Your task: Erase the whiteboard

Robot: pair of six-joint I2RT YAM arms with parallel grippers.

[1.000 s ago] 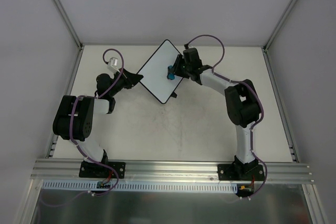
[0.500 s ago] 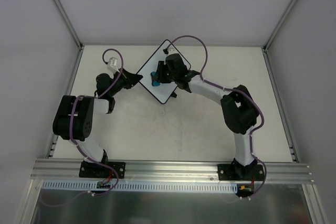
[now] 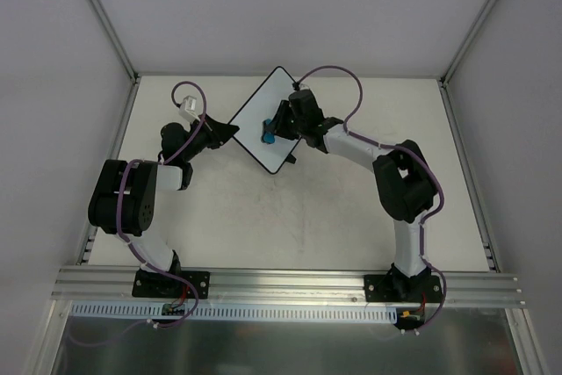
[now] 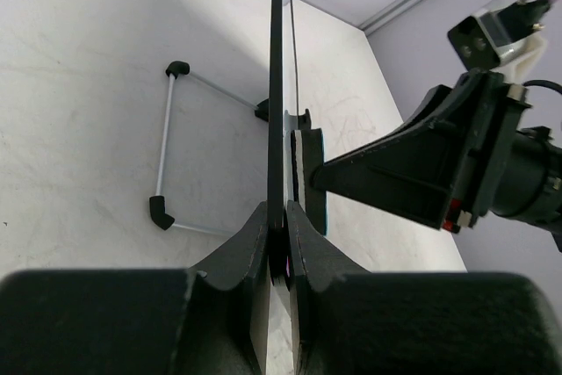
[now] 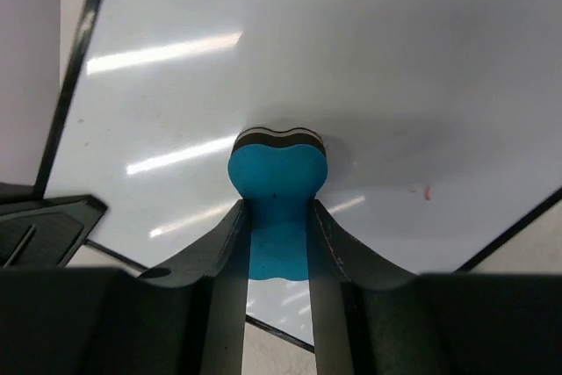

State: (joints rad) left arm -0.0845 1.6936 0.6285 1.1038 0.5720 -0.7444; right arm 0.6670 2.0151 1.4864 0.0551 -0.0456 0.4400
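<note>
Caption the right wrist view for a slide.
Right claw holds a blue eraser against the whiteboard, with a small red speck nearby.

Whiteboard (image 4: 277, 85): we see its white face. Red mark (image 5: 428, 191): too small for us to read.

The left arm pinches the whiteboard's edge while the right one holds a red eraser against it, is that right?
Nearly. The eraser is blue, not red, as the right wrist view shows. The left gripper does pinch the edge of the whiteboard, and the right gripper holds the eraser against it.
</note>
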